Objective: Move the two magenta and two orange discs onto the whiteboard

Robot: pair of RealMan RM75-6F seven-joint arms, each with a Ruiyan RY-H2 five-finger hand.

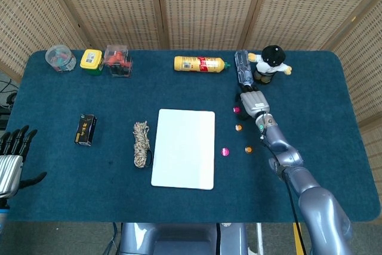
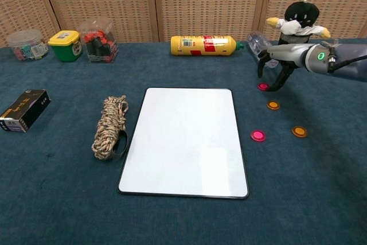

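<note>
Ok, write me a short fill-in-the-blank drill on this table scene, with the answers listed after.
1. The number of discs lying on the whiteboard is ____.
2. The right hand hovers over a disc whose colour is ____.
3. The coiled rope lies between the whiteboard and the ____ box.
4. The yellow bottle lies on its ____.

Missing words: zero; magenta; black; side
</note>
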